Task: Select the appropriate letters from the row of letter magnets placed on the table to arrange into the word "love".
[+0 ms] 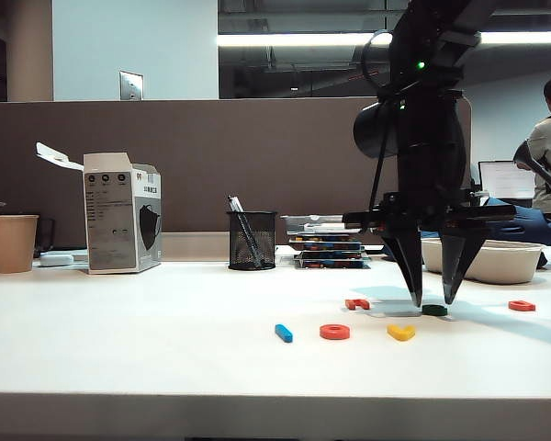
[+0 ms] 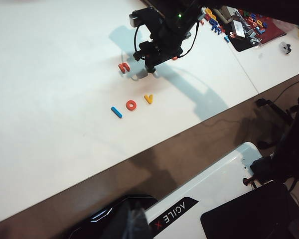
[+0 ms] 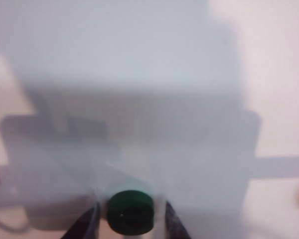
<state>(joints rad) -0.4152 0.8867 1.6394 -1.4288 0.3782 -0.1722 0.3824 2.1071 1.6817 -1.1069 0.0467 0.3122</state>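
Toward the table's [image 1: 119,367] front edge the bar [image 1: 283,333], ring [image 1: 334,332] and V [image 1: 401,332] already spelled "lov", while the right gripper [image 1: 431,300] straddled the e [image 3: 130,212] behind them, fingers wide, not yet clamped; the left gripper was unseen.

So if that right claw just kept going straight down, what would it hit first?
Most likely the dark green letter. The right gripper points down at the table with its jaws open, and the wrist view shows the letter between the fingers. It may already be close to touching; depth is hard to judge.
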